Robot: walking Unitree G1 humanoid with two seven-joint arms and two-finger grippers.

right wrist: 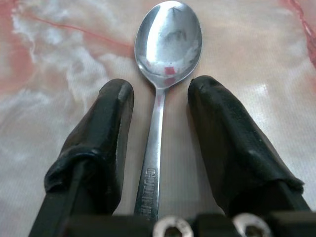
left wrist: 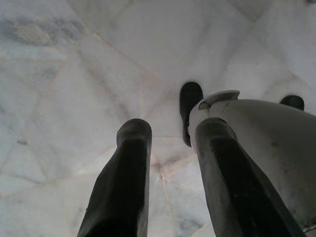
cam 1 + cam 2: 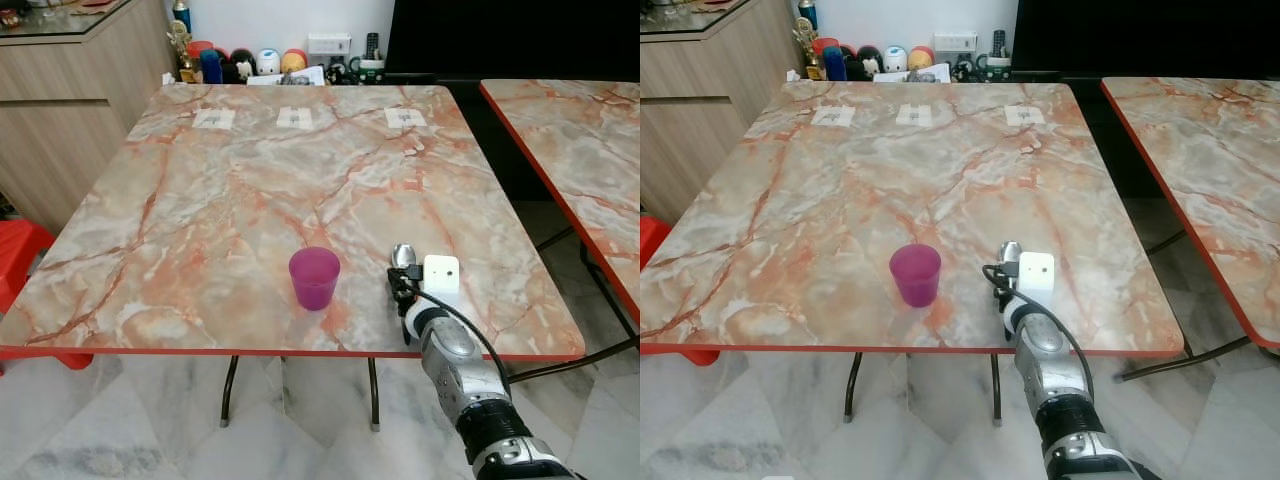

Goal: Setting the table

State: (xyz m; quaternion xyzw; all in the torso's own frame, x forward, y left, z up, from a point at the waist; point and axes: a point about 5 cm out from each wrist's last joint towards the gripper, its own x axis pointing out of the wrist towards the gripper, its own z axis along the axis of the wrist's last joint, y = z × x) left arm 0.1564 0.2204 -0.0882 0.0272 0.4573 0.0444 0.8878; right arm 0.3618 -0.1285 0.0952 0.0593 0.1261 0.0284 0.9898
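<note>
Right wrist view: I see my right gripper (image 1: pixel 160 98) spread, unclenched, straddling the spoon (image 1: pixel 168 44) just right of the cup (image 3: pixel 314 277).

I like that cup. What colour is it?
The cup is purple-pink, seen best in the left eye view.

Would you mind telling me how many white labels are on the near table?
3, in a row along the table's far edge: one label toward the left, one in the middle, one toward the right. None seems hidden.
</note>
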